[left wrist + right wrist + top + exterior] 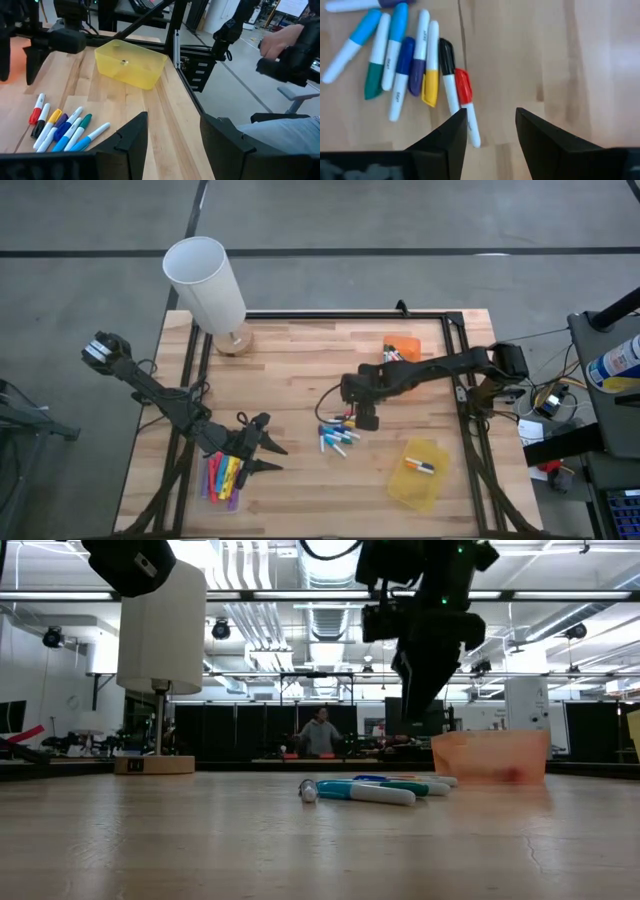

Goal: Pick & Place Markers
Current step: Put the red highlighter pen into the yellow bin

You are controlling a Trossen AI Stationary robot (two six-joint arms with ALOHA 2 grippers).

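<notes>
Markers point(405, 60) lie roughly parallel, flat.

Lamp point(160, 630) shade cut off at top in low view, distant person point(320, 735) blurred, markers in yellow bin point(420, 467) too small to identify

A lamp point(208, 280) stands at the table's point(300, 360) far left corner. Loose markers point(337, 437) lie mid-table, with a bin point(421, 473) toward the near right corner.

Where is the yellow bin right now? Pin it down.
In the high view, the yellow bin sits on the table's right side near the front edge, below and to the right of the loose markers, with two markers lying inside it.
</notes>
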